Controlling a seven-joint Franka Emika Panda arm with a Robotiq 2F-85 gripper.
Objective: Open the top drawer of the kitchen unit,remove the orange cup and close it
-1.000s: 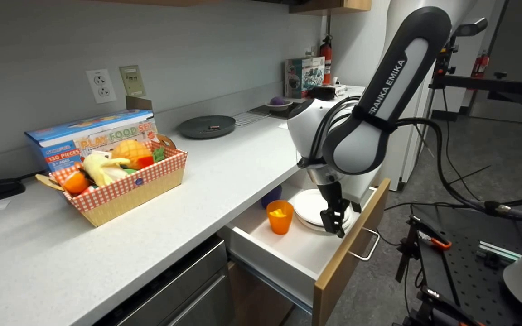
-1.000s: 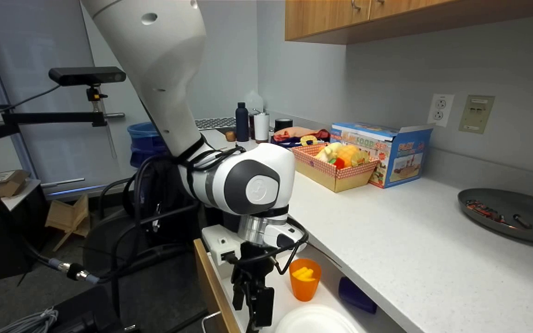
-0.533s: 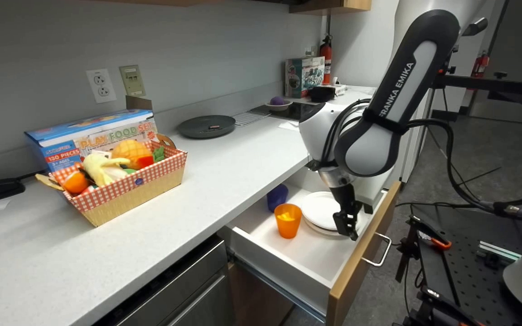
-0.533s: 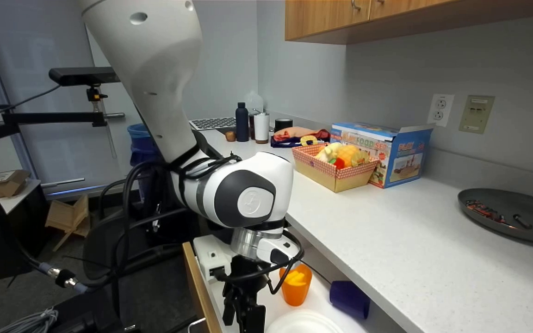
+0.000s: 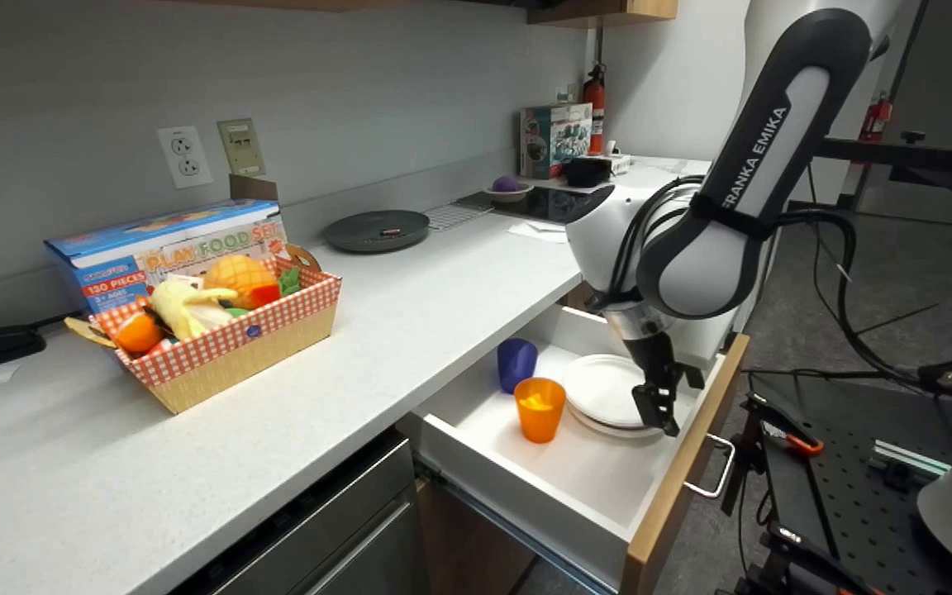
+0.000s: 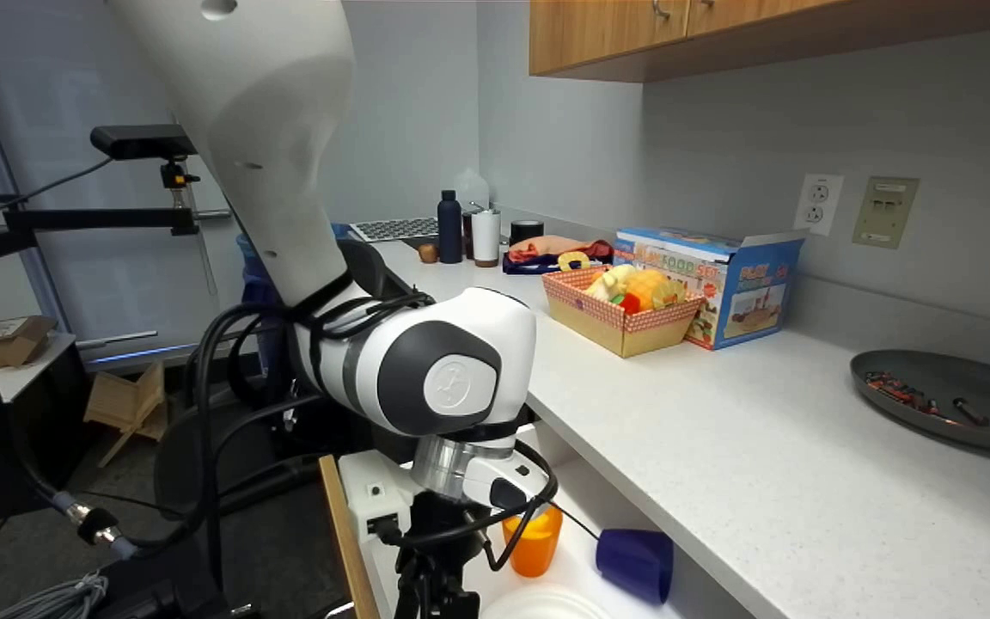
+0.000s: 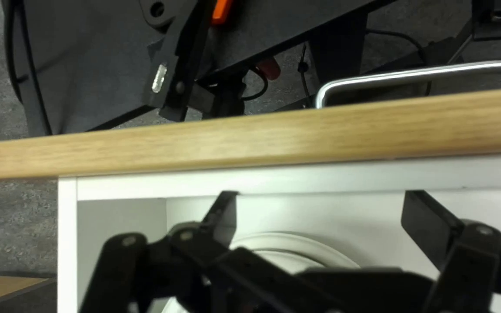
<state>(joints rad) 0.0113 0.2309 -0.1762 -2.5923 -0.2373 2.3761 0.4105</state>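
Kitchen unit [image 5: 464,541], white worktop [image 5: 410,306] on it. Top drawer [image 5: 517,497] is pulled well out past the worktop edge. On the worktop: play food box [image 6: 751,301], checked basket [image 5: 253,357] of toy food [image 5: 236,275] just beside it. White plates [image 5: 600,384] stacked in the drawer. Fingers [image 7: 426,228] spread wide, holding nothing, at the drawer near its front; can't tell if they touch it. Purple-blue cup [image 6: 632,566] in the drawer, worktop side. Orange cup [image 5: 539,423] near it, upright in the drawer beside the plates, yellow pieces [image 5: 536,402] inside.

Grey wall [image 6: 736,155], overhead cabinets [image 6: 632,39], dark floor [image 5: 922,263]
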